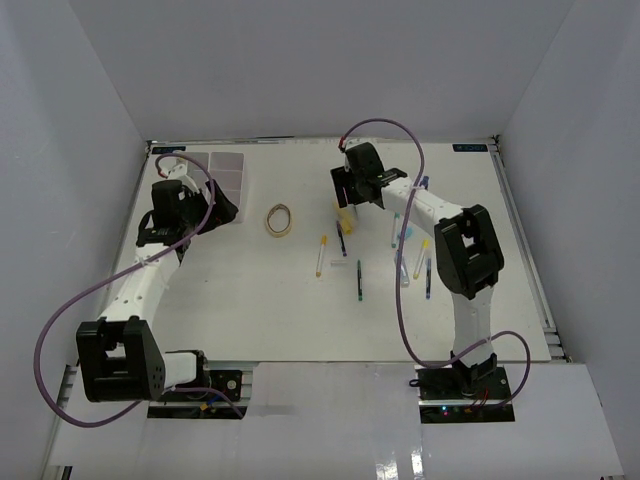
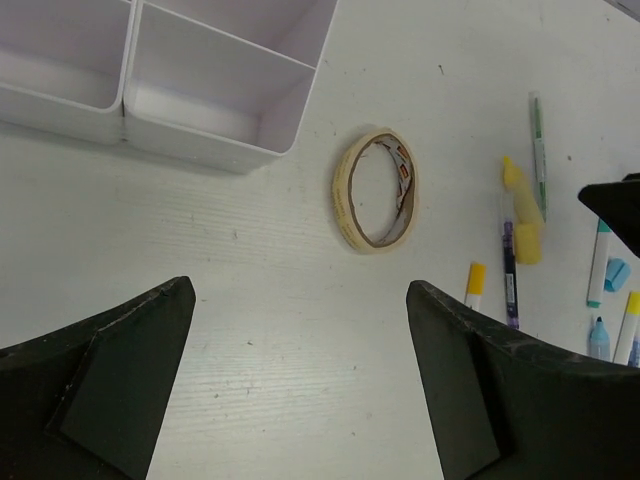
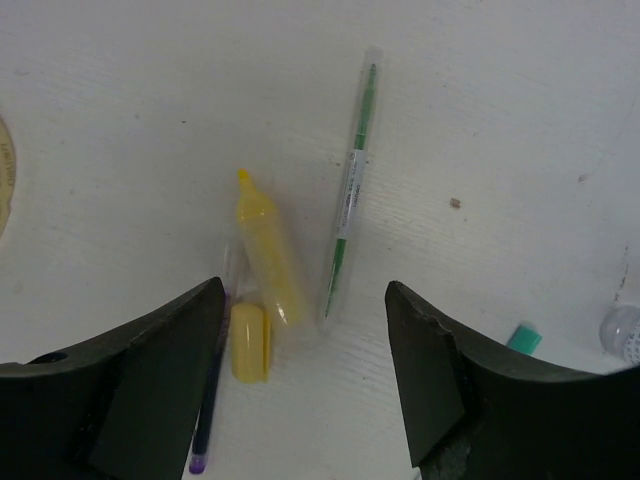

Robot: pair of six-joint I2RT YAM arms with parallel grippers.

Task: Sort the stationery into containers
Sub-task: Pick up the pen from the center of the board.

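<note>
Item: yellow highlighter [image 3: 268, 250], uncapped, flat on bench [image 3: 500, 100], left of centre between wide-open right jaws; green pen [image 3: 347, 205] just beside. Handling: descend centred, pinch barrel alone; left jaws open, tape ring [image 2: 345, 200] ahead.

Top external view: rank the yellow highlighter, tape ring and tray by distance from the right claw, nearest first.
1. Yellow highlighter: just on the near side of the right claw, almost under it.
2. Tape ring: off to the claw's left, around the middle.
3. Tray: farther left again, in the far-left corner.
</note>
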